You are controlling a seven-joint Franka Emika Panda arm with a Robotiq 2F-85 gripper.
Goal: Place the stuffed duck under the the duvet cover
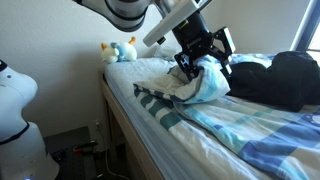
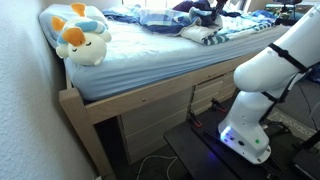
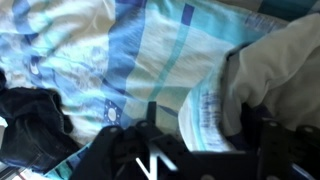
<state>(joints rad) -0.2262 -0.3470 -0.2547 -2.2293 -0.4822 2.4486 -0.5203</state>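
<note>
Hanging over a bumpy fold of the big soft duvet cover (image 1: 235, 125) with light blue, white and dark blue stripes, the black metal claw (image 1: 200, 66) is spread wide in the wrist view, with a bit of cloth in the gap. The small soft cream-white stuffed duck (image 2: 78, 38) with yellow-orange parts sits uncovered at the corner of the wooden bed (image 2: 110, 100), well apart from the claw. A black cloth bundle (image 3: 30, 125) lies on the cover.

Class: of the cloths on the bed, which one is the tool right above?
The blue-and-white striped duvet cover; the tool hangs over its bunched edge, while the black bundle lies off to one side.
</note>
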